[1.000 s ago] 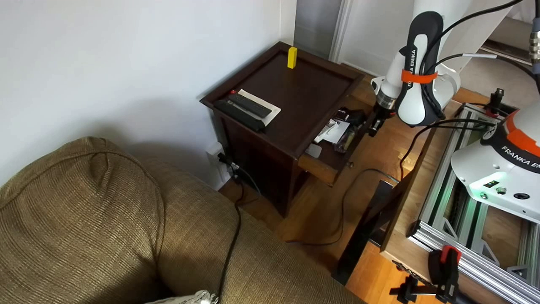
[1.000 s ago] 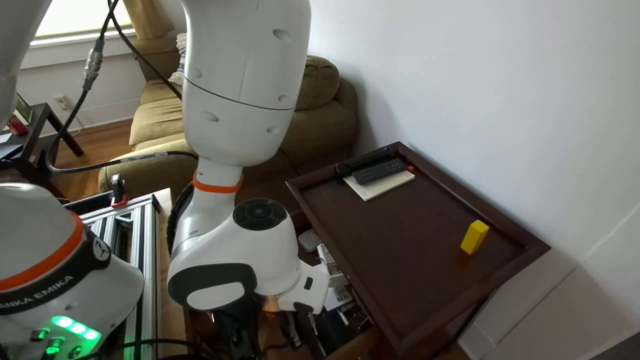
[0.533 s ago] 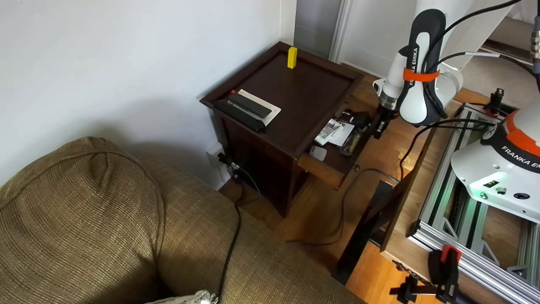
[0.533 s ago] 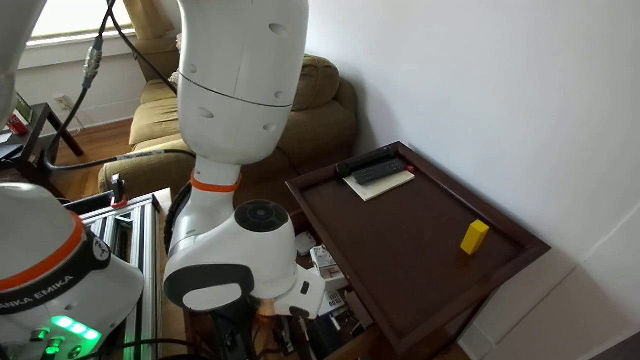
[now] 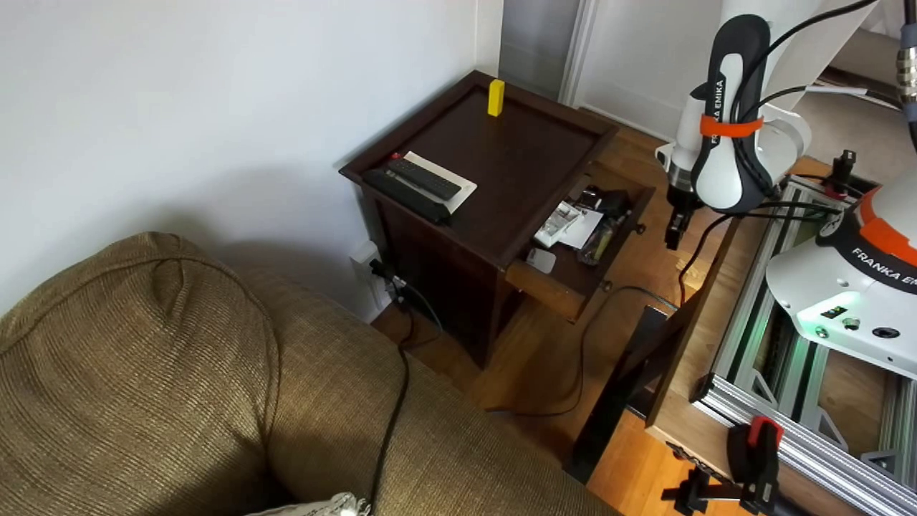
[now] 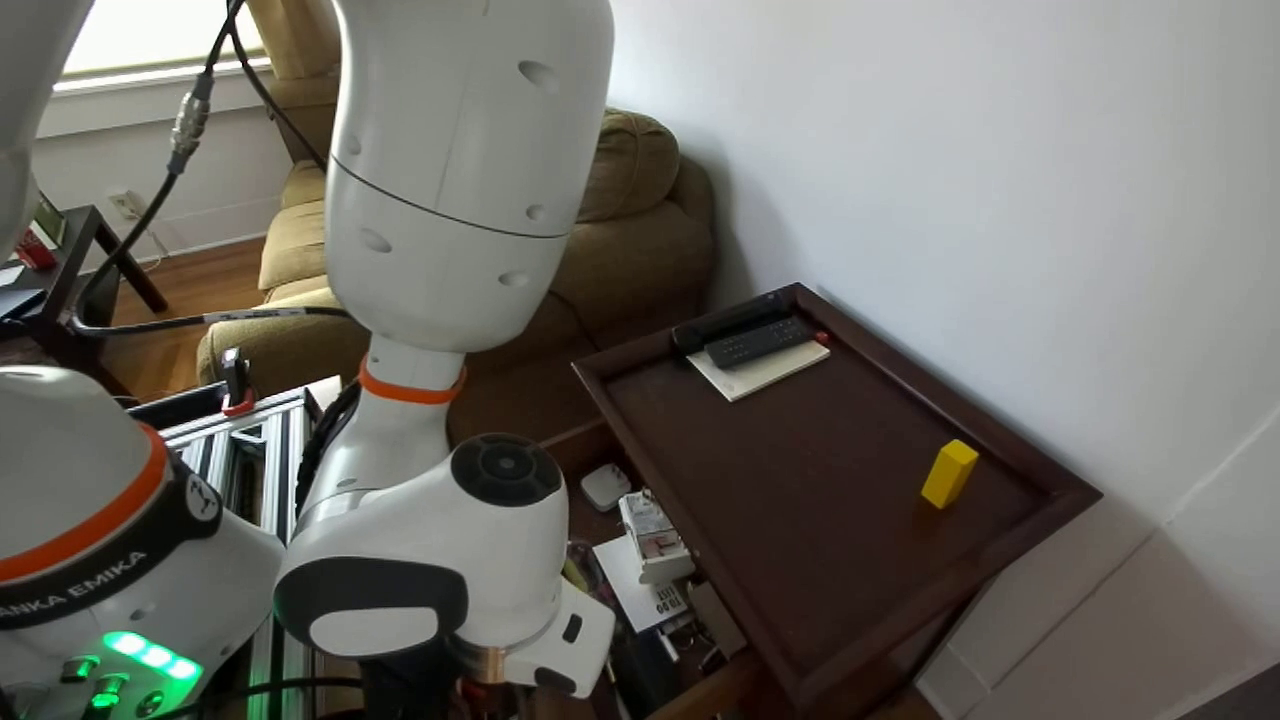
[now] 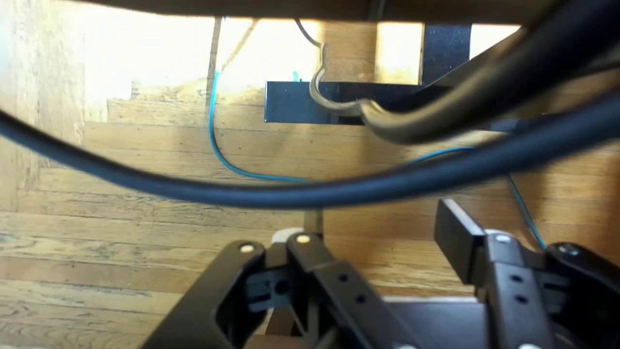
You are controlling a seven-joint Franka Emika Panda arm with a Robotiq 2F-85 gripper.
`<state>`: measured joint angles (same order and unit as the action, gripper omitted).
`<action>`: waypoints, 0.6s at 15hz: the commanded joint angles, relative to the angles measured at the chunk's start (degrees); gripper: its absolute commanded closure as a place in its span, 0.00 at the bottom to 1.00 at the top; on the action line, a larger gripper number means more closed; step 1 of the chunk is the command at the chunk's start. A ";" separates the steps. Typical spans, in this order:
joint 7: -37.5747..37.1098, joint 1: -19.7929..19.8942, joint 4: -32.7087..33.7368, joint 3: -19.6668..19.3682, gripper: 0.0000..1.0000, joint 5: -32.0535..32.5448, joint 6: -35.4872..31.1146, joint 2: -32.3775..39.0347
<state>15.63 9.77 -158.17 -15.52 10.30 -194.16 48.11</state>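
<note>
Dark brown wood makes up the cabinet (image 6: 800, 480), set beside a pale wall (image 5: 236, 107), with its drawer (image 5: 546, 292) pulled out toward the robot's base (image 5: 845, 276). The black gripper (image 7: 375, 240) hangs near the drawer's front and its two round knobs (image 5: 607, 285); in an exterior view a strip of wooden floor (image 5: 648, 261) shows between gripper and drawer, so they look apart. In the wrist view the fingers (image 7: 458, 242) stand wide apart and hold nothing. A blurred dark cable (image 7: 300, 195) sweeps across above them, and a thin blue cord (image 7: 211, 121) lies on the floor. Inside the drawer are a white box (image 6: 655, 540), a white sheet (image 6: 630, 590) printed in black and, near these, a rounded white object (image 6: 605, 487). On the cabinet's top, a yellow block (image 6: 949, 474) stands upright, well apart from a black remote (image 6: 760, 343), which rests partly on a cream pad (image 6: 765, 371) just beside a longer black object (image 6: 730, 322). A brown sofa (image 5: 322, 358) shows near the cabinet in both exterior views.
</note>
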 commanded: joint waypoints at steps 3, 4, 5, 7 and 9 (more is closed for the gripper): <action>3.12 5.13 0.07 -0.91 0.00 1.92 2.59 -1.20; 3.48 6.65 0.11 -0.38 0.00 2.46 2.26 -1.85; 3.59 7.97 0.23 0.02 0.00 2.88 2.38 -2.41; 4.02 9.63 0.47 0.04 0.00 3.76 2.86 -3.49; 5.07 12.58 0.74 0.45 0.00 5.46 5.52 -5.93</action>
<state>18.37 17.24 -157.43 -16.09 12.65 -192.90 46.20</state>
